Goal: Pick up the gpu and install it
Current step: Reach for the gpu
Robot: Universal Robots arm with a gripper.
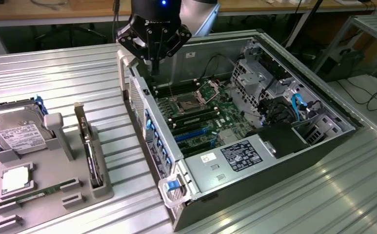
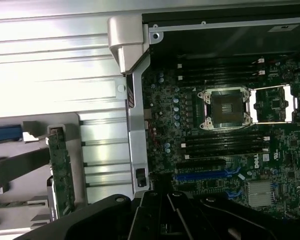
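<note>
The gpu (image 1: 88, 146) stands on edge in a slot of the grey holder (image 1: 77, 197) at the exterior view's left, its pale bracket end pointing up and away. In the wrist view the gpu (image 2: 60, 170) shows its green board face. My gripper (image 1: 153, 66) hangs over the far left corner of the open computer case (image 1: 150, 114), well away from the gpu. Its black fingers (image 2: 149, 210) are together and hold nothing. Below them lies the motherboard (image 2: 215, 145) with blue expansion slots (image 2: 205, 175).
The holder also carries a silver hard drive (image 1: 16, 129), a slim memory stick (image 1: 35, 195) and a small square chip (image 1: 16, 178). Inside the case are drive cages and blue cables (image 1: 299, 105). Everything rests on a ribbed metal table (image 1: 58, 73).
</note>
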